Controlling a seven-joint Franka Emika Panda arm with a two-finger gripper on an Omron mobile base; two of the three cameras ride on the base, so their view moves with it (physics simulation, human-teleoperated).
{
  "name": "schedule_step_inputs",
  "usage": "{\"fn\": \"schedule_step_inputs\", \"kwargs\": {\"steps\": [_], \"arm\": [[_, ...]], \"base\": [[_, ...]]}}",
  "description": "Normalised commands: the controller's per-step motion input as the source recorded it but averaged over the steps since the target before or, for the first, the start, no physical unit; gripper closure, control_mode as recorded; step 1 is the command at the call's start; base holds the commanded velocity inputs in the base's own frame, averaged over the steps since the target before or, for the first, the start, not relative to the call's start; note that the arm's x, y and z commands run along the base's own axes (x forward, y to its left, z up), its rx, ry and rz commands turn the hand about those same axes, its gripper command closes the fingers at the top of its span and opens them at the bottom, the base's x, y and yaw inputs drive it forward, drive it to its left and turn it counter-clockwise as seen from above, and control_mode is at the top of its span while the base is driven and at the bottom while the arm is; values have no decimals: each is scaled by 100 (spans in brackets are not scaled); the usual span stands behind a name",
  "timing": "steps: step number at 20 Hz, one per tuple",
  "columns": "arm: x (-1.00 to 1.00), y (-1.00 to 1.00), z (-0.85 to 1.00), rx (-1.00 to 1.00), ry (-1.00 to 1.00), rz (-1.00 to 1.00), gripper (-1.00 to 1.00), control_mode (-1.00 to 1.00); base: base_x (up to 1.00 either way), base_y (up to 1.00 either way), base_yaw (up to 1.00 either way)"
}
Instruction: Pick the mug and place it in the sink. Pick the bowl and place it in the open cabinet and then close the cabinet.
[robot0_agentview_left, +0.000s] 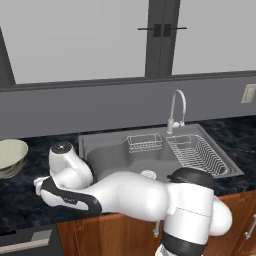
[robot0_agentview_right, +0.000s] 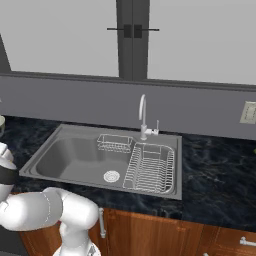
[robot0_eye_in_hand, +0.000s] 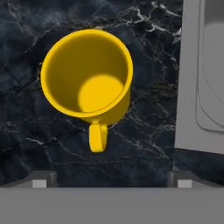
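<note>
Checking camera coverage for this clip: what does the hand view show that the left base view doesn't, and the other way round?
Hand view: the yellow mug upright on the dark marble counter, handle toward the open gripper, and empty.

Left base view: the bowl at the left edge, the faucet, two wire racks in the basin, the drain and the arm bent low over the counter.

Both: the counter and the sink, seen in the hand view as just its rim.

Dark marble counter (robot0_agentview_right: 215, 170); wall outlet (robot0_agentview_right: 248, 112), possibly a switch.
</note>
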Motion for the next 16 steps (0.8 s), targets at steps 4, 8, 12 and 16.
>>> {"fn": "schedule_step_inputs", "kwargs": {"steps": [4,8,12,16], "arm": [[10,1,-26,0,0,0,-100,-100],[14,4,-25,0,0,0,-100,-100],[14,7,-26,0,0,0,-100,-100],[19,8,-21,0,0,0,-100,-100]], "base": [[0,0,0],[0,0,0],[0,0,0],[0,0,0]]}}
